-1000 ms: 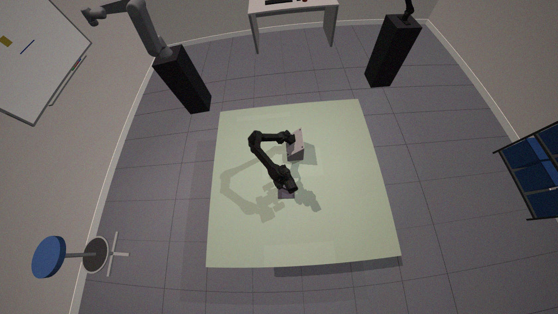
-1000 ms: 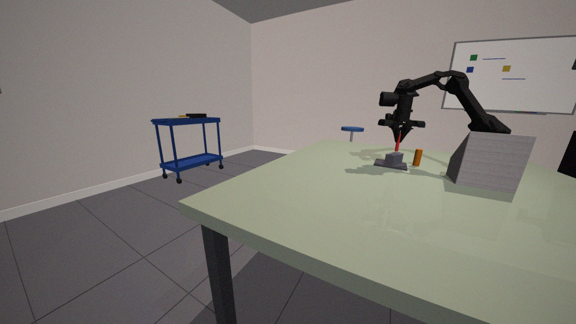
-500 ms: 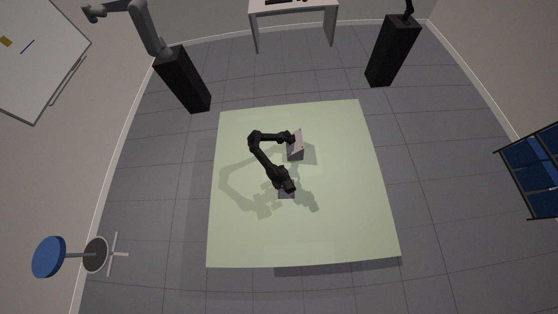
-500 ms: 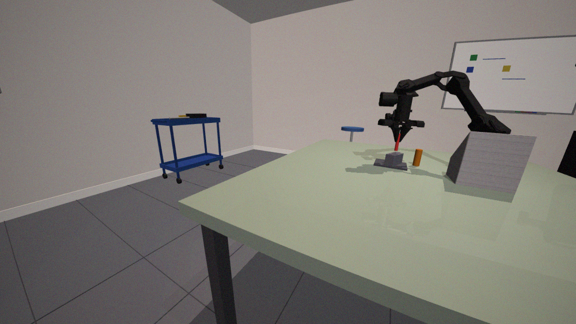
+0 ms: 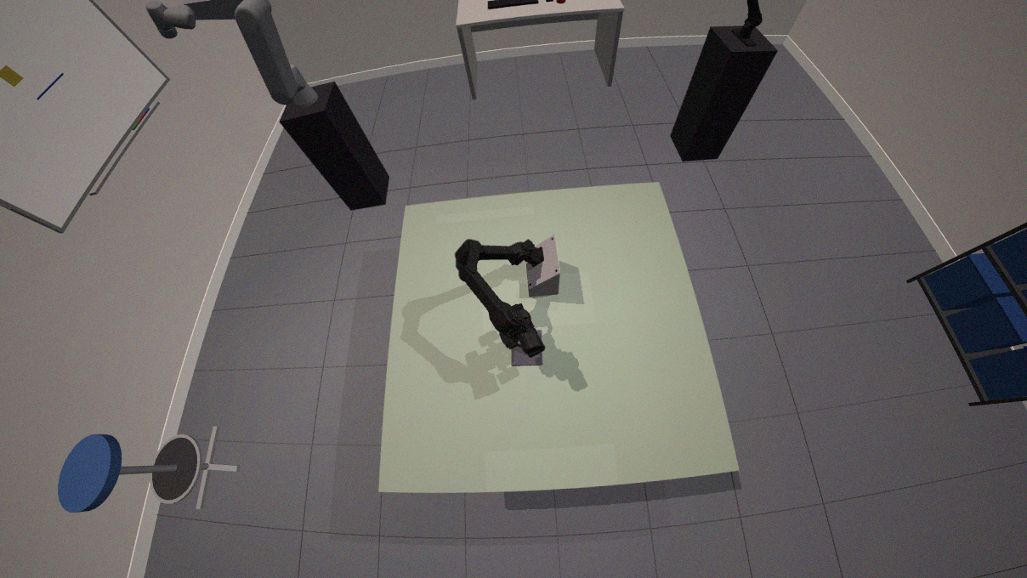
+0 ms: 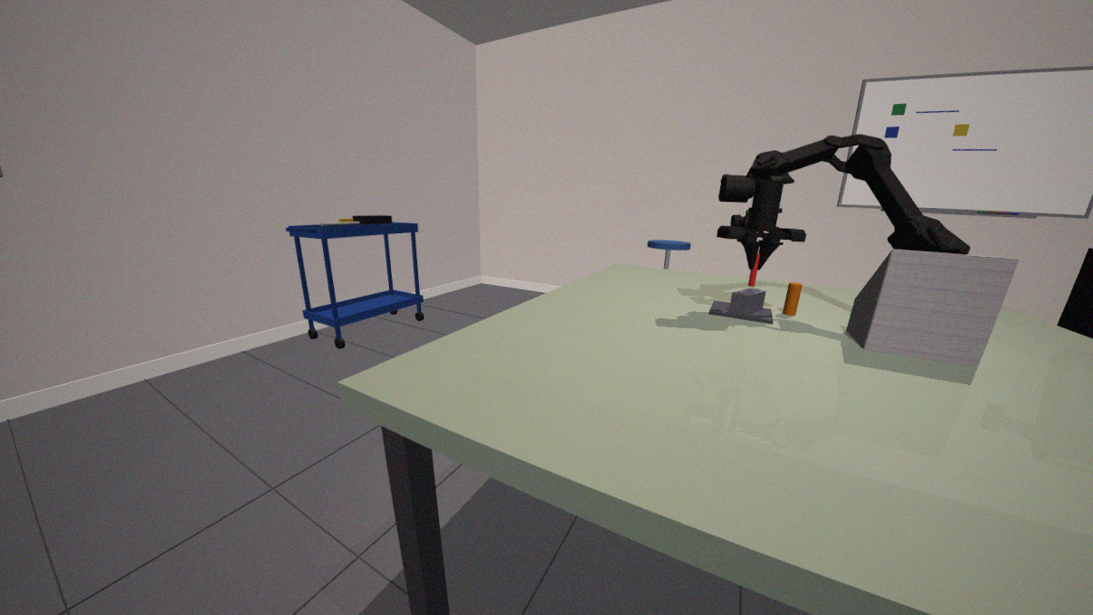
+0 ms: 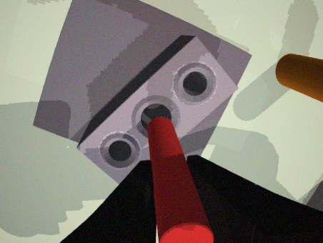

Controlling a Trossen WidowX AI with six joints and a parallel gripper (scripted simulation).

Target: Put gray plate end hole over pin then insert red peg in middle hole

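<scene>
My gripper [image 6: 756,264] [image 7: 169,168] is shut on the red peg [image 6: 753,275] [image 7: 176,196] and holds it with a slight lean, its lower end pointing down. The gray plate [image 6: 746,301] [image 7: 164,86], a thick bar with three holes, lies flat on the base [image 5: 519,358] [image 6: 756,316] [image 7: 61,71], turned at an angle to it. In the wrist view the peg's lower end overlaps the near edge of the plate's middle hole. In the exterior view it is just above the plate, not in it. The pin cannot be made out in the dark end holes. The arm hides the plate in the top view.
An orange cylinder [image 6: 793,299] [image 7: 301,75] stands upright close beside the base, on the side of the arm's mount. The arm stands on a gray slanted block [image 5: 543,283] [image 6: 933,305] on the pale green table [image 5: 610,416] [image 6: 550,382].
</scene>
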